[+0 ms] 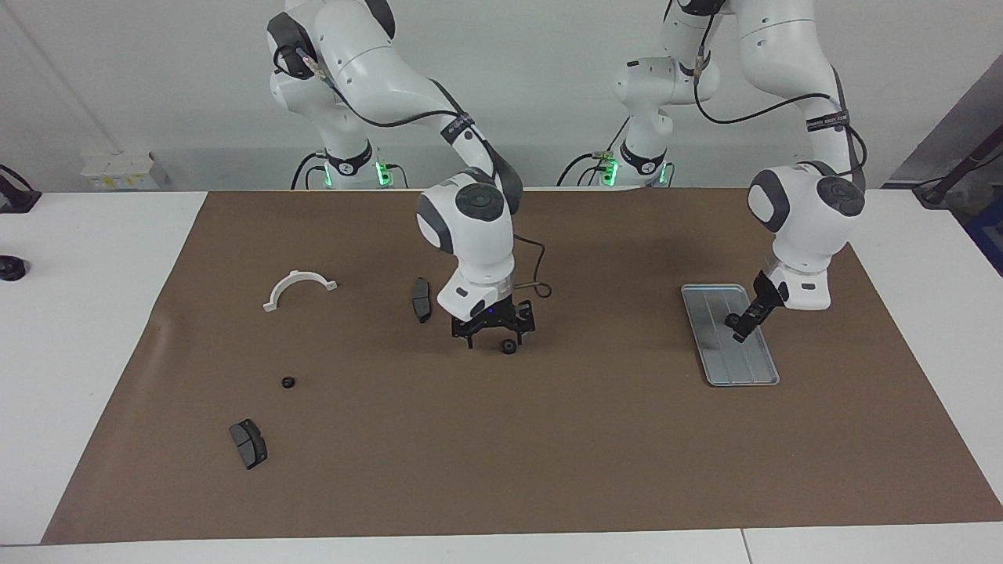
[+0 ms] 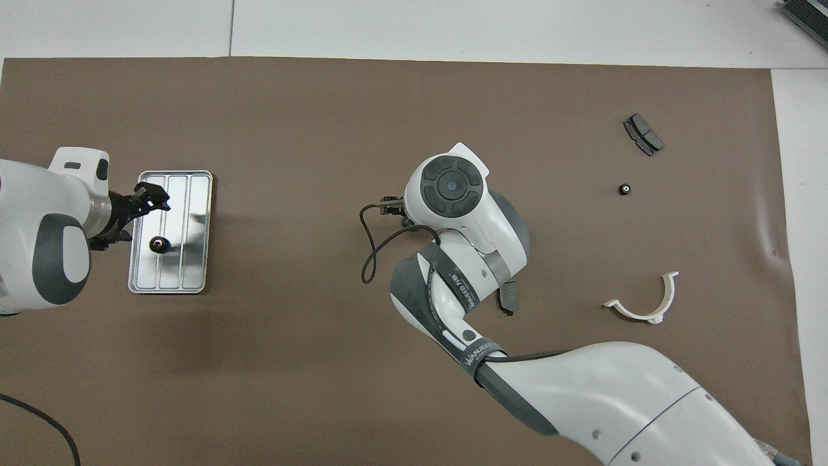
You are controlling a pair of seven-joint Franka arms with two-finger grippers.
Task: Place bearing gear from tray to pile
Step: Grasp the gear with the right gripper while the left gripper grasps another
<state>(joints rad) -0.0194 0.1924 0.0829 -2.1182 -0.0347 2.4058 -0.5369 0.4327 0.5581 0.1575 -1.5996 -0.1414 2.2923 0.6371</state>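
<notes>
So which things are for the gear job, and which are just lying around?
For the job:
tray
tray gear
left gripper, over the tray
middle gear
right gripper, over the middle gear
end gear

Lying about:
pad beside the middle gear
end pad
white bracket
</notes>
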